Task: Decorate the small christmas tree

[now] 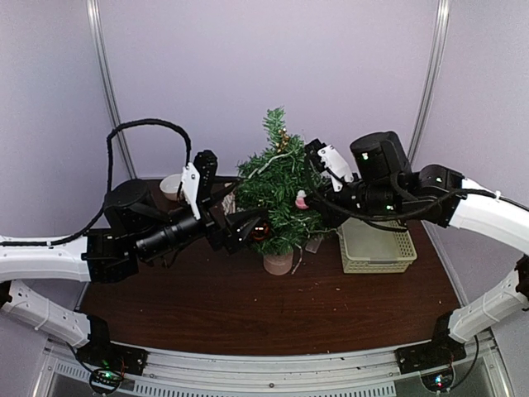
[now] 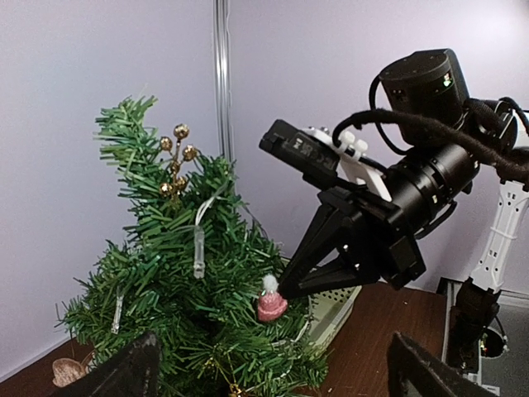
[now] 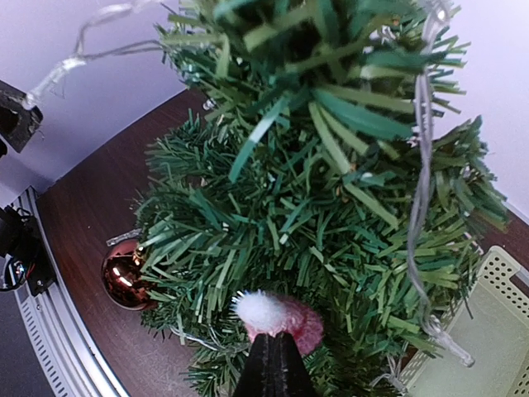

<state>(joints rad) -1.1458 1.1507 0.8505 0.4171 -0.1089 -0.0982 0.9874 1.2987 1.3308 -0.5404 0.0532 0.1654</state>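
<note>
The small christmas tree stands mid-table on its beige base, and fills the left and middle of the left wrist view and most of the right wrist view. My right gripper reaches in from the right, shut, its tips pinched at the top of a pink knitted hat ornament with a white pompom, which rests against the branches. My left gripper stands open at the tree's lower left, its fingers wide apart. A red bauble hangs on the branches just off its tips.
A cream perforated basket sits right of the tree, under the right arm. A white cup stands at the back left. Gold berries and a clear light string hang on the tree.
</note>
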